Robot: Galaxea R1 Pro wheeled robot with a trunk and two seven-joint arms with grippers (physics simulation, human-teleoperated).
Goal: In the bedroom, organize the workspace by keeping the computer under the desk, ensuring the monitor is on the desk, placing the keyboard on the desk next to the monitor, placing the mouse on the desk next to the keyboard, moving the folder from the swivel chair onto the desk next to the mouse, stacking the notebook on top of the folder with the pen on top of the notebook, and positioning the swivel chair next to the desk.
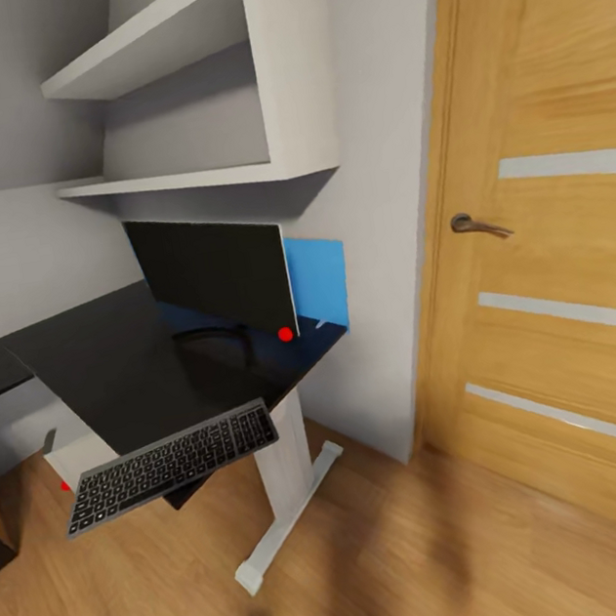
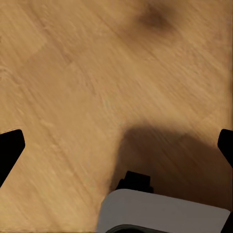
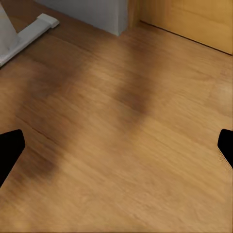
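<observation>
Wooden floor [image 3: 126,145] lies under both spread claws, keyboard [image 1: 169,464] overhanging the desk [image 1: 121,375] edge.

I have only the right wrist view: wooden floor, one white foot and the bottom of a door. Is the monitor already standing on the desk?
Observer: Yes. In the head view the monitor stands upright on the desk, at the back near the wall.
Operator: And where is the keyboard?
Observer: The keyboard lies at the desk's front edge, in front of the monitor. Part of it seems to hang past the edge.
Operator: Does the left arm hold something?
Observer: No. In the left wrist view the left gripper has its jaws wide apart, with bare floor between them.
</observation>
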